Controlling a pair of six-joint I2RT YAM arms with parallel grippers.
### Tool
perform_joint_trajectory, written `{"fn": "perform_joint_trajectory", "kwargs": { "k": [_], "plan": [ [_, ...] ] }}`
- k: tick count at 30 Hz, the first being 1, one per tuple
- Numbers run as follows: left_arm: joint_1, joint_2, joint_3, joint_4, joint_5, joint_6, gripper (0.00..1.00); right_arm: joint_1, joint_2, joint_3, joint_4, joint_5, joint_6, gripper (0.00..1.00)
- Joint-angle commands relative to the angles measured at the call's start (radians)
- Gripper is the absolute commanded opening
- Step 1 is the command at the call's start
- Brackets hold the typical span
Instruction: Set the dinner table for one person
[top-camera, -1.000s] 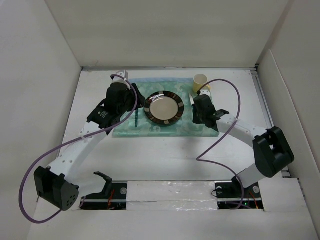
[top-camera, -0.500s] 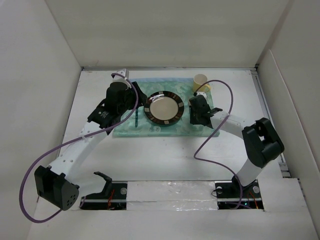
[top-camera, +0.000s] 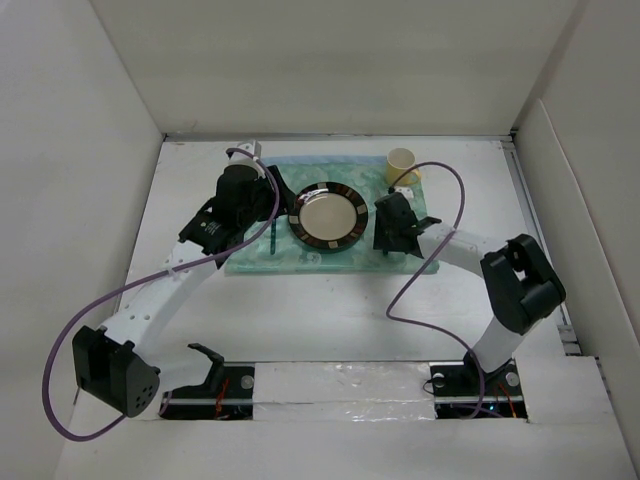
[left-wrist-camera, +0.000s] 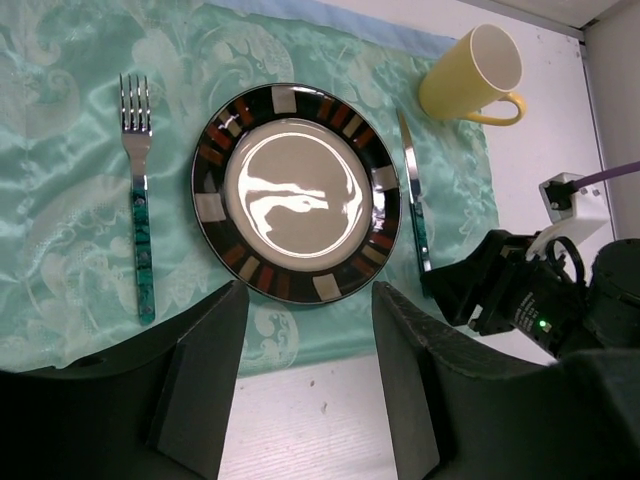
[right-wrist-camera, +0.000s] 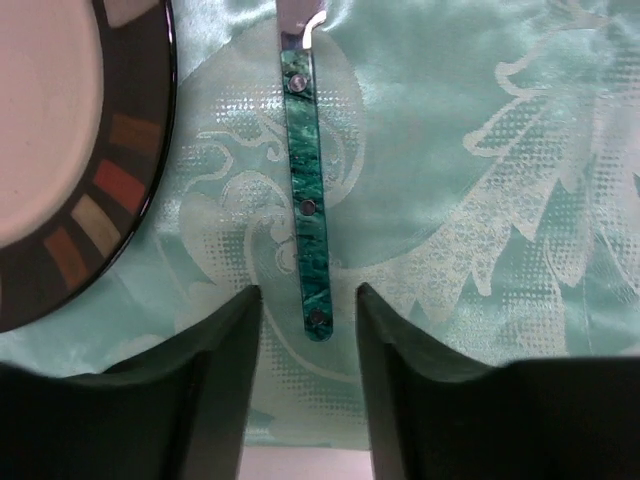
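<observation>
On the white dinner table (top-camera: 330, 320) lies a teal patterned mat (top-camera: 300, 262). A dark-rimmed plate (top-camera: 328, 213) (left-wrist-camera: 296, 192) sits at its middle. A green-handled fork (left-wrist-camera: 140, 210) lies left of the plate and a green-handled knife (left-wrist-camera: 413, 200) (right-wrist-camera: 303, 190) lies right of it. A yellow mug (top-camera: 401, 163) (left-wrist-camera: 472, 75) stands at the mat's far right corner. My right gripper (right-wrist-camera: 308, 295) (top-camera: 390, 232) is open, low over the knife handle's near end, with a gap on both sides. My left gripper (left-wrist-camera: 308, 300) (top-camera: 250, 200) hangs open and empty above the mat's near edge.
White wall panels (top-camera: 80, 150) close in the table on the left, far and right sides. Purple cables (top-camera: 440, 260) loop from both arms over the table. Bare table (left-wrist-camera: 300, 410) lies between the mat and the arm bases.
My right gripper has opened and come down over the knife, which lies on the mat, and it has shifted slightly left. My left gripper has opened a little wider.
</observation>
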Motion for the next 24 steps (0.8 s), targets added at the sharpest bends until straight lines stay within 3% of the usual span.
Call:
{"fn": "perform_joint_trajectory", "kwargs": {
  "k": [1, 5, 10, 11, 14, 16, 20, 24],
  "plan": [
    [-0.002, -0.004, 0.030, 0.022, -0.023, 0.029, 0.50, 0.008, -0.086, 0.045, -0.013, 0.030, 0.005, 0.52],
    [-0.002, 0.003, 0.095, -0.004, -0.056, 0.061, 0.52, 0.017, -0.216, 0.102, -0.102, 0.030, -0.010, 0.68],
    [-0.002, -0.008, 0.173, -0.033, -0.072, 0.086, 0.53, 0.026, -0.382, 0.252, -0.248, -0.022, -0.058, 0.80],
    [-0.002, -0.013, 0.214, -0.038, -0.079, 0.086, 0.53, 0.026, -0.408, 0.284, -0.253, -0.028, -0.085, 1.00],
    [-0.002, -0.008, 0.329, -0.062, -0.104, 0.098, 0.55, 0.003, -0.494, 0.435, -0.265, -0.085, -0.131, 1.00],
    [-0.002, -0.013, 0.394, -0.081, -0.136, 0.103, 0.56, -0.008, -0.552, 0.545, -0.271, 0.007, -0.128, 1.00],
    [-0.002, -0.057, 0.536, -0.078, -0.324, 0.129, 0.61, -0.101, -0.700, 0.570, -0.163, 0.107, -0.095, 1.00],
    [-0.002, -0.190, 0.473, 0.025, -0.399, 0.178, 0.69, -0.192, -0.787, 0.496, -0.115, 0.098, -0.085, 1.00]
  ]
}}
